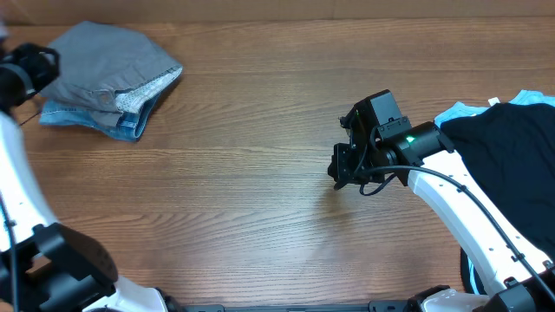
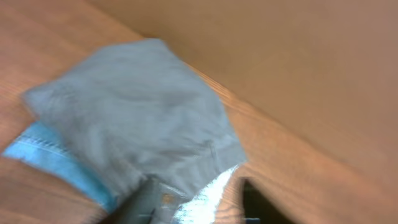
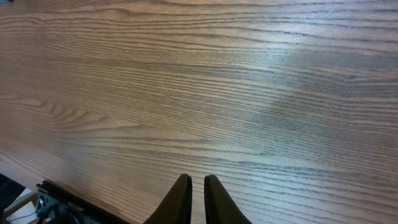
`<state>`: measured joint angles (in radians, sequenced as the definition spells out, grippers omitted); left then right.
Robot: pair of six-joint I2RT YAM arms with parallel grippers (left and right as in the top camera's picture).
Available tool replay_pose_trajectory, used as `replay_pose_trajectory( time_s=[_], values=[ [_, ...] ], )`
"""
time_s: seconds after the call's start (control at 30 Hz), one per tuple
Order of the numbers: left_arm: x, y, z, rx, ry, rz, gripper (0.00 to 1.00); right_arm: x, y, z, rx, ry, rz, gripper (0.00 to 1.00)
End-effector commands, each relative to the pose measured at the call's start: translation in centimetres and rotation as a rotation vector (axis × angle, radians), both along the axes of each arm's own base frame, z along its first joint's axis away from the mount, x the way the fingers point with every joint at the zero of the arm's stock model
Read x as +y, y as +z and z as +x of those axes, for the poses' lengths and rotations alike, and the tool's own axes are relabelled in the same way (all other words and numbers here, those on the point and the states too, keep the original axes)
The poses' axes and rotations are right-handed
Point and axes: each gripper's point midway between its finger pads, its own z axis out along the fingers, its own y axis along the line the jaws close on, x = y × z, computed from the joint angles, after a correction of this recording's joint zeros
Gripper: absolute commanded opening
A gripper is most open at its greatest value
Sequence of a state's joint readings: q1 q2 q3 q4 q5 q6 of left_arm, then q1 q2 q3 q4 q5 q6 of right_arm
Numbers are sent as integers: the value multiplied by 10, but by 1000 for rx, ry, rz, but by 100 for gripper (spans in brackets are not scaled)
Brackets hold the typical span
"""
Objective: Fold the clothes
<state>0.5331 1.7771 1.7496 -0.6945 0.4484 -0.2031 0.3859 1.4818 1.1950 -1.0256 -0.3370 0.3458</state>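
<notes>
A folded grey garment (image 1: 108, 61) lies on folded blue denim (image 1: 130, 121) at the table's far left; both show, blurred, in the left wrist view, the grey garment (image 2: 137, 112) over the denim (image 2: 50, 155). My left gripper (image 1: 43, 65) is at the stack's left edge. Its fingers (image 2: 202, 208) are apart, with the grey garment's edge and a white lining below them. A black garment (image 1: 512, 165) lies over a light blue one (image 1: 460, 113) at the right edge. My right gripper (image 1: 340, 169) is over bare wood left of them, its fingers (image 3: 198, 196) together and empty.
The wooden table (image 1: 243, 191) lies between the two piles. Its front edge and some dark hardware (image 3: 56, 205) show at the bottom left of the right wrist view. The right arm (image 1: 460, 208) runs beside the black garment.
</notes>
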Motion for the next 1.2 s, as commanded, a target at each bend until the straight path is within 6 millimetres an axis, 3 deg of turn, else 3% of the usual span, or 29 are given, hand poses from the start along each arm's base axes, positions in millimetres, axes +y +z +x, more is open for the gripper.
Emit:
replay_pose_trajectory(
  time_s=[0.0, 0.1, 0.23, 0.4, 0.5, 0.63, 0.77, 0.93, 1.07, 1.13, 1.17],
  values=[
    [-6, -58, 14, 191, -1, 190, 4, 3, 11, 4, -37, 7, 20, 12],
    [-14, -95, 38, 224, -42, 216, 4, 7, 13, 2, -29, 15, 43, 12],
    [1, -147, 60, 264, 13, 218, 4, 11, 15, -1, -15, 23, 71, 12],
    [11, -219, 40, 446, 99, 114, 4, 12, 15, -3, -6, 26, 78, 11],
    [-1, -264, 21, 572, 75, 40, 4, 12, 15, -3, -5, 26, 78, 11],
    [-31, -298, 12, 639, 33, -119, 4, 12, 15, -3, -4, 27, 78, 11],
    [-59, -287, 29, 562, 12, -318, 4, 10, 13, -6, 10, 28, 67, 11],
    [-62, -248, 42, 470, -9, -333, 4, -12, 3, -6, 5, -10, -59, 12],
    [-54, -175, 48, 327, -43, -242, 5, -29, -2, -3, -7, -39, -155, 12],
    [-51, -128, 46, 240, -69, -176, 13, -29, -2, -2, -13, -40, -156, 12],
    [-51, -106, 43, 201, -82, -142, 23, -28, -2, 0, -19, -41, -153, 12]
  ],
)
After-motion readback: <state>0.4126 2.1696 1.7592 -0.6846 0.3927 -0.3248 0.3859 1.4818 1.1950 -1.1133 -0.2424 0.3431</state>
